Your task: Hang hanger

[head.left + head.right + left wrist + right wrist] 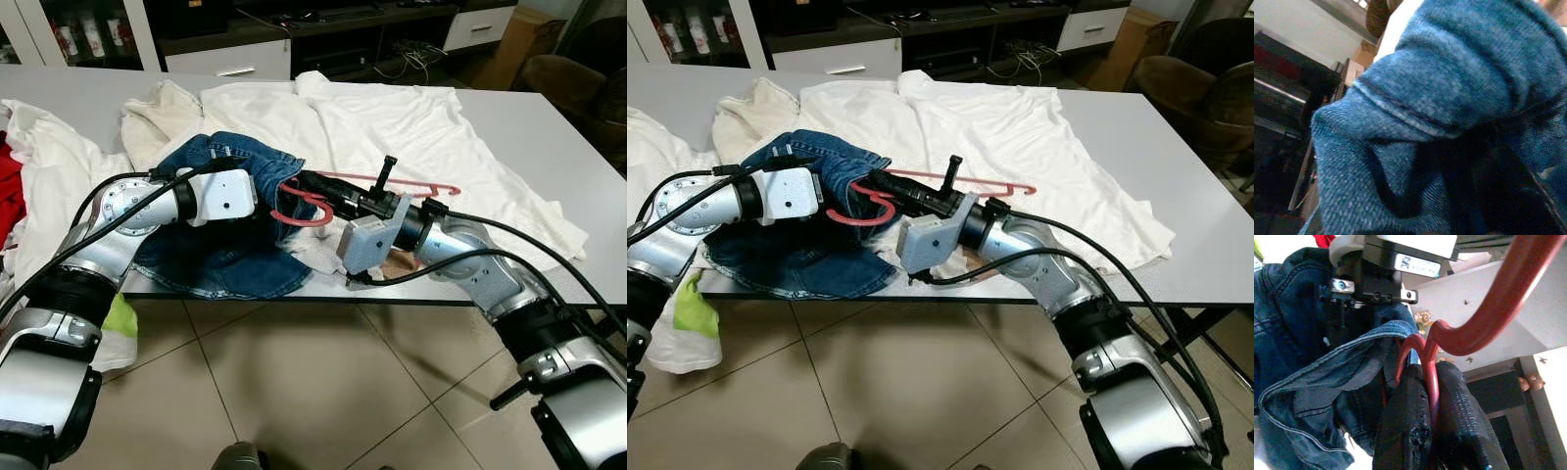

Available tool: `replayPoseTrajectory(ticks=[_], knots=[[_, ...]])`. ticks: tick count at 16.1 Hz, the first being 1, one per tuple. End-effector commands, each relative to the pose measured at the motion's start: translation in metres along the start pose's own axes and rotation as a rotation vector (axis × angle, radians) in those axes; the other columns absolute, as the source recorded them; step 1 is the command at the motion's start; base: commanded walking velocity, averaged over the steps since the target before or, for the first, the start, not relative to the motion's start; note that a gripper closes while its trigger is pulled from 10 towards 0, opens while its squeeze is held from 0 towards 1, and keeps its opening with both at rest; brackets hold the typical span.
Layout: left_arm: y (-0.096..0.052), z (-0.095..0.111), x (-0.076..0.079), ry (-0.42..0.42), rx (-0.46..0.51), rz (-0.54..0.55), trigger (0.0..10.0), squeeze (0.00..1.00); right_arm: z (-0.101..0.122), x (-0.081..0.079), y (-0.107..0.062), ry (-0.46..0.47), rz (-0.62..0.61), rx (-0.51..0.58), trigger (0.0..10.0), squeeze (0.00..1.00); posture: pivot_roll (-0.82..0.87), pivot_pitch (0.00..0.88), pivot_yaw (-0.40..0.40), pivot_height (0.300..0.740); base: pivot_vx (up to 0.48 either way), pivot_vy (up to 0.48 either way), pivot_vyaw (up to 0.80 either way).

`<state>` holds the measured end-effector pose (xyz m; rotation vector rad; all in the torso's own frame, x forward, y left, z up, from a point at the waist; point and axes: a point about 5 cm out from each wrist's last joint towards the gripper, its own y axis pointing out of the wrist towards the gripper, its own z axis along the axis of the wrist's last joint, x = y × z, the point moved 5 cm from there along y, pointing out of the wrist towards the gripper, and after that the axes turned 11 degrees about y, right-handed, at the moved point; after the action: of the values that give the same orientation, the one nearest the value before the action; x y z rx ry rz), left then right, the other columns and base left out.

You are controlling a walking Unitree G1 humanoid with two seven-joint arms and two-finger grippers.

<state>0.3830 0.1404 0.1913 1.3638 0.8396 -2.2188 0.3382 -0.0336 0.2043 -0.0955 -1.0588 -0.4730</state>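
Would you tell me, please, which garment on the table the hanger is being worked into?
The blue denim garment, not the white ones behind it: the right end effector holds the red hanger against its folds, and the left end effector grips the denim.

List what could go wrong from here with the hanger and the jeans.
1. The right claw pinches the red hanger on thin wire near its hook, so it may twist or slip.
2. The left claw is buried in the jeans; a poor grip could drop them.
3. The jeans reach the table edge and may slide to the floor.
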Motion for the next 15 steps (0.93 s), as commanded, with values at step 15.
replayPoseTrajectory(ticks=[15], knots=[[-0.0003, 0.0099, 0.0102, -0.149, 0.096, 0.085, 0.0, 0.00, 0.0273, 0.0135, -0.0006, 0.165, -0.040, 0.120, 10.0, 0.00, 0.14, 0.000, -0.034, 0.740, 0.000, 0.000, 0.00]])
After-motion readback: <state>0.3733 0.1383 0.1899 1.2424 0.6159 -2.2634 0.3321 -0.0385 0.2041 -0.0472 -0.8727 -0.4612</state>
